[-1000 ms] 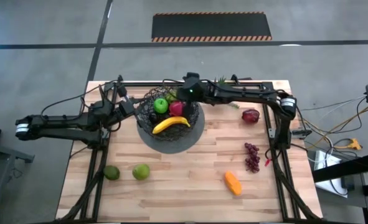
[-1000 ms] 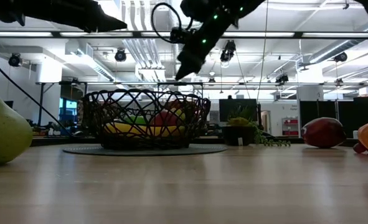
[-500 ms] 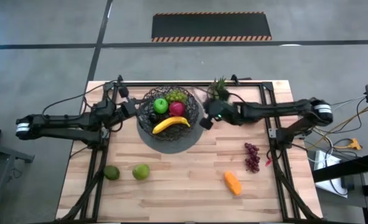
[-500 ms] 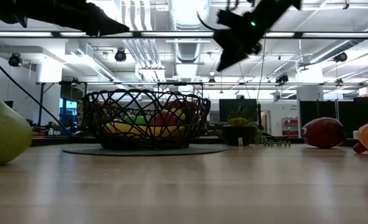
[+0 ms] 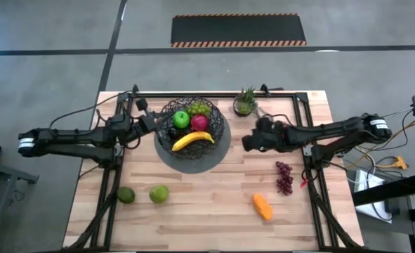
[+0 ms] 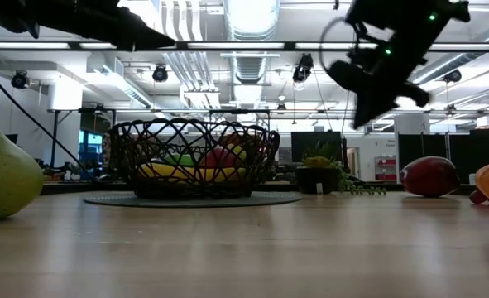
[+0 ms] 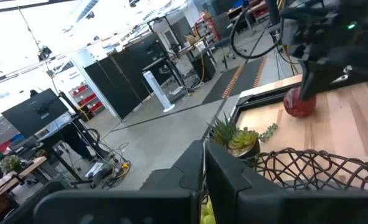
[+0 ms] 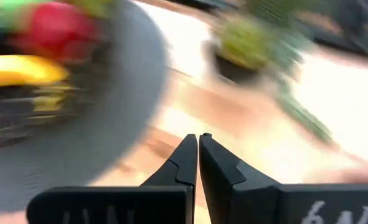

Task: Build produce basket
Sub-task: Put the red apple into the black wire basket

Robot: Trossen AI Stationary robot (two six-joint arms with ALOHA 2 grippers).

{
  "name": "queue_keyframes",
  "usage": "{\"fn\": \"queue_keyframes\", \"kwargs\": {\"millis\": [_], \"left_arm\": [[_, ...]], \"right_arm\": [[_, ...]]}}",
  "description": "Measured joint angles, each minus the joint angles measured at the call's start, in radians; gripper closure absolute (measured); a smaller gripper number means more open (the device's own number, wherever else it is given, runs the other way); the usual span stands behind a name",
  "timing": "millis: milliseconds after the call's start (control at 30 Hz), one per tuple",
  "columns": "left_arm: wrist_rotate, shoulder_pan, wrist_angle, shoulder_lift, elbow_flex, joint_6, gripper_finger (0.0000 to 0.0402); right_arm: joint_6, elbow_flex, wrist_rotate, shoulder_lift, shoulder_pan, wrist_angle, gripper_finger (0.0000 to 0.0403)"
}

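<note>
- High view: your basket (image 5: 192,130) sat on its grey round base (image 5: 193,163) at the far middle of the table (image 5: 193,218). It held a banana (image 5: 192,140), a green apple (image 5: 182,119), a red apple (image 5: 199,122) and green grapes (image 5: 201,108). Your left gripper (image 5: 153,122) was at the basket's left rim, jaws clenched and empty. Your right gripper (image 5: 251,141) was over bare table just right of the base, jaws pressed together with nothing between them. A potted plant (image 5: 246,102) stood at the far edge, beyond that gripper. Purple grapes (image 5: 284,177) and an orange piece (image 5: 262,206) lay on the right half; a lime (image 5: 126,195) and a light green fruit (image 5: 159,193) lay near the front left.
- Low view: the basket (image 6: 194,157) stood left of centre with yellow, green and red fruit showing through the wire. You had the right gripper (image 6: 365,112) hanging above the table, to the right of the basket and well clear of the wood. A pear (image 6: 4,178) filled the left edge; a dark red fruit (image 6: 430,176) lay at the right.
- Left wrist view: your left fingers (image 7: 224,177) met tightly above the basket's rim (image 7: 308,167), with the plant (image 7: 236,138) and the dark red fruit (image 7: 299,103) beyond.
- Right wrist view: your right fingers (image 8: 216,163) were closed tip to tip over the table; the rest was blurred, though the banana (image 8: 22,70) and red apple (image 8: 56,28) could be made out.
</note>
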Motion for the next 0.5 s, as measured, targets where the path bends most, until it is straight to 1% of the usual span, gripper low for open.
{"fn": "queue_keyframes", "kwargs": {"millis": [67, 133, 233, 300, 367, 500], "left_arm": [[0.000, 0.000, 0.003, 0.002, 0.000, 0.000, 0.0401], [0.000, 0.000, 0.000, 0.002, 0.000, -0.002, 0.0401], [0.000, 0.000, 0.001, 0.005, 0.000, -0.003, 0.0402], [0.000, 0.001, 0.003, 0.006, 0.000, -0.003, 0.0402], [0.000, 0.001, 0.002, 0.007, 0.000, -0.003, 0.0402], [0.000, 0.001, 0.003, 0.007, 0.000, -0.003, 0.0402]], "right_arm": [[0.186, 0.047, -0.020, 0.012, -0.011, -0.232, 0.0394], [0.321, 0.098, -0.038, 0.046, -0.011, -0.444, 0.0394], [0.408, 0.162, -0.055, 0.105, -0.012, -0.639, 0.0394], [0.403, 0.198, -0.054, 0.137, -0.022, -0.693, 0.0394], [0.361, 0.230, -0.059, 0.166, -0.041, -0.729, 0.0394], [0.220, 0.287, -0.164, 0.208, -0.114, -0.792, 0.0377]]}}
